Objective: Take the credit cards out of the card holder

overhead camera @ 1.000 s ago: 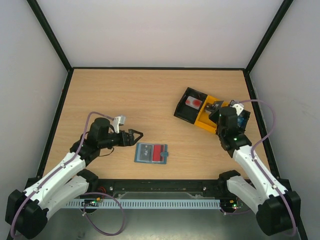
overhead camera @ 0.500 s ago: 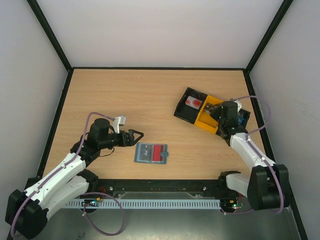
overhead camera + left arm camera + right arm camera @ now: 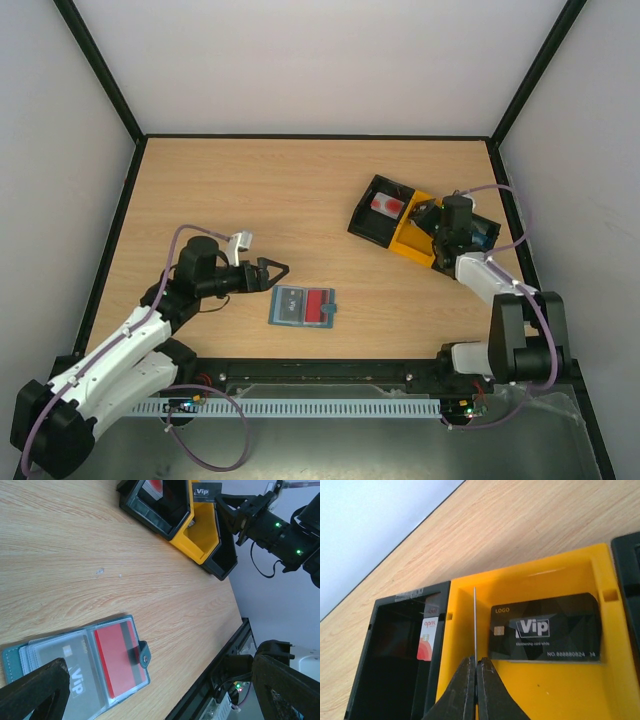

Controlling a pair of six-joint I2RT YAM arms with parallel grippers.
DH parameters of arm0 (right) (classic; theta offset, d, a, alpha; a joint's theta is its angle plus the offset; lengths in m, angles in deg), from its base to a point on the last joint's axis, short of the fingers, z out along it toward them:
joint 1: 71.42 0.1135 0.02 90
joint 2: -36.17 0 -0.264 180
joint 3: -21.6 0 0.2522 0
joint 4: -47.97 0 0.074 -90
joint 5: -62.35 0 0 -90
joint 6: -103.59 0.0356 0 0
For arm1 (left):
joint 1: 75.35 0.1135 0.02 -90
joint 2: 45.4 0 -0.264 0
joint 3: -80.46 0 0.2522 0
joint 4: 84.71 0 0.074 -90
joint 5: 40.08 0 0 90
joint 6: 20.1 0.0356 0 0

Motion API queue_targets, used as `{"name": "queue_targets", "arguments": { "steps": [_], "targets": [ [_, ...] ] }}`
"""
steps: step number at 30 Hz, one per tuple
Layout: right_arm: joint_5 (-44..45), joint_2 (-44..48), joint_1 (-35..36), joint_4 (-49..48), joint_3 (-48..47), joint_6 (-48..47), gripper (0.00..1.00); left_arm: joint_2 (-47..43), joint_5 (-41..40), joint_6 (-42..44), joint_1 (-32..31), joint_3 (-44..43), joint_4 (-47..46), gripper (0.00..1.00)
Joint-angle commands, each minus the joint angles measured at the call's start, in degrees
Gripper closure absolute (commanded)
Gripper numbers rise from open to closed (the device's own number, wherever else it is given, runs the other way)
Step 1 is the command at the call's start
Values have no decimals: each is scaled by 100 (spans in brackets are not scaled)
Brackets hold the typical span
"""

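- The card holder (image 3: pixel 302 307) lies open and flat on the counter (image 3: pixel 280 190), near the front edge and roughly midway between the two arms.
- A red card (image 3: pixel 120 657) with a dark stripe sits in its right-hand pocket. A grey card (image 3: pixel 62 669) marked "Vip" sits behind a clear window in the left-hand pocket.
- The little closing tab lies folded over the edge beside the red card.
- The left hand (image 3: pixel 268 272) is spread wide with nothing in it. It hangs well above the counter just to the left of the card holder, not touching it, and points towards it.
- A tray (image 3: pixel 202 547) with a yellow middle compartment and a black one on each side sits well apart from the card holder, towards the back right of the counter.
- The right hand (image 3: pixel 476 667) is above the yellow compartment. Its fingers are pinched tight on a thin card (image 3: pixel 475 620), which the wrist view shows edge-on and upright.
- A black card (image 3: pixel 545 627) marked "Vip" already rests in the yellow compartment, against its far wall.
- A white and red card (image 3: pixel 425 639) is in the black compartment that lies to the left in the right wrist view.
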Motion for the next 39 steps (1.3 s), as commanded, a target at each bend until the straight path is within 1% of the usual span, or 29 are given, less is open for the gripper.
{"name": "queue_targets", "arguments": {
  "steps": [1,7,13,18,28,34,37,39],
  "targets": [
    [-297,-247,-131,-424,-249,-12,98,-167,106,-118,28,-99,-88,0],
    [-476,-490,-303,-662,-157,63,98,-138,114,-123,28,-150,-9,0],
    [-567,-677,-333,-984,-40,97,98,-125,123,-164,28,-106,-17,0],
    [-514,-805,-335,-1176,-8,95,98,-126,141,-172,28,-124,-5,0],
    [-250,-898,-333,-1169,-14,-23,98,-159,110,-190,28,-101,-9,0],
    [-134,-958,-334,-977,-96,-75,94,-155,110,-192,28,-92,-10,0],
    [-61,-953,-334,-870,-150,-83,90,-151,70,-190,28,-89,21,0],
    [21,-933,-334,-764,-197,-40,89,-138,37,-183,28,-105,43,0]
  ]
}}
